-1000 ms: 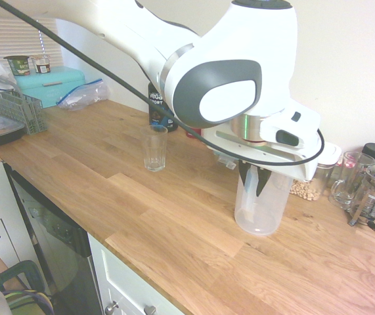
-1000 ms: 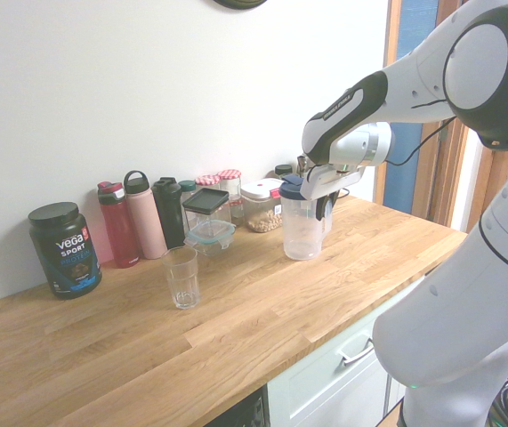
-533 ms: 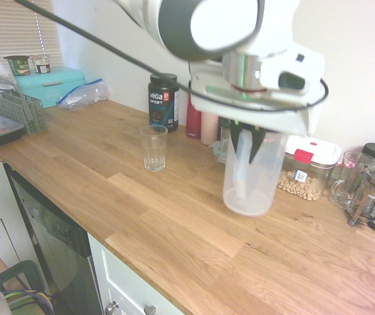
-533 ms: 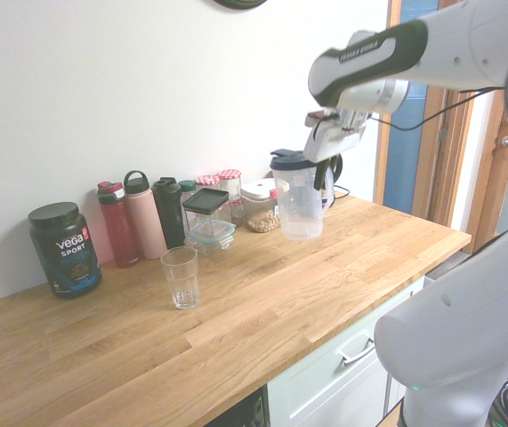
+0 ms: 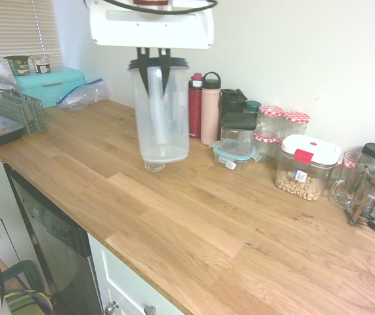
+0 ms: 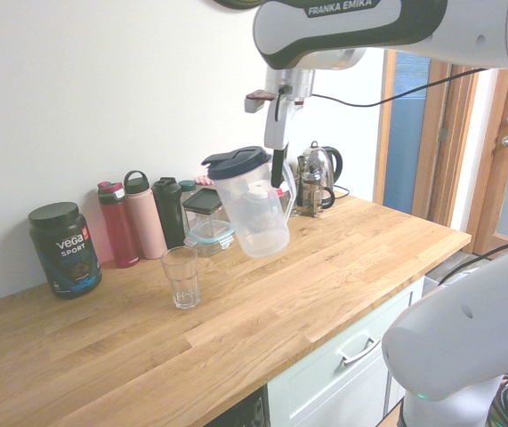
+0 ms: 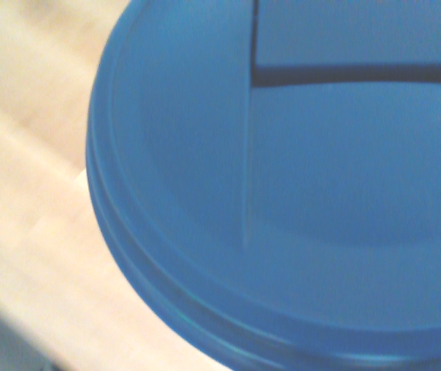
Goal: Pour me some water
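Clear plastic pitcher [image 6: 255, 206] with dark blue lid [image 7: 297, 170] hangs tilted, its handle clamped in the end effector [image 6: 278, 169].

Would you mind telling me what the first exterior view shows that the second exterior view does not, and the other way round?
Only the first exterior view shows the teal bread box, the grey rack and the nut container.

Only the second shows the protein tub, the whole glass, apart from the pitcher, and the kettle.

Both show the gripper shut on the handle of the blue-lidded pitcher, held clear of the counter, and the red bottle by the wall.
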Tool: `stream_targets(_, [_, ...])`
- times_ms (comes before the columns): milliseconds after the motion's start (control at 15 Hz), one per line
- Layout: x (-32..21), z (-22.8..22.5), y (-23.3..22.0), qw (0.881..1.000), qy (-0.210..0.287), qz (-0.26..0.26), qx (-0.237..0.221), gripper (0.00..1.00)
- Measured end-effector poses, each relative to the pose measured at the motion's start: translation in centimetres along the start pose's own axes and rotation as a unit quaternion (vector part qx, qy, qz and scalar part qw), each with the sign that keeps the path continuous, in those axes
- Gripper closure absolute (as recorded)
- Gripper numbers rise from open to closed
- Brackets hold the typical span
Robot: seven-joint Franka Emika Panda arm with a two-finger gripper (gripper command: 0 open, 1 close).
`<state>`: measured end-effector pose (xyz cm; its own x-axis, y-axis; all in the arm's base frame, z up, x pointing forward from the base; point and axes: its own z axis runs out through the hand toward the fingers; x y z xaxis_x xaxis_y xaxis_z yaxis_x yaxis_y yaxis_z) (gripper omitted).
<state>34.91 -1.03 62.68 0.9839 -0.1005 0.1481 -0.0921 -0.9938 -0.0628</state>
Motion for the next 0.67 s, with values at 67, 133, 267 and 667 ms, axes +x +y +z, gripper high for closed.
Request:
stream_targets(67, [0.0,0.1,-1.3,1.000,-0.008,-0.028,-0.010,1.00])
stream_targets(133, [0.3,0.3,-2.5,0.998,-0.016,-0.055,-0.020,1.00])
stream_targets(267, [1.9,1.6,-4.5,0.993,-0.040,-0.104,-0.043,1.00])
stream_targets(667, [7.8,5.9,-6.6,0.954,-0.136,-0.222,-0.151,1.00])
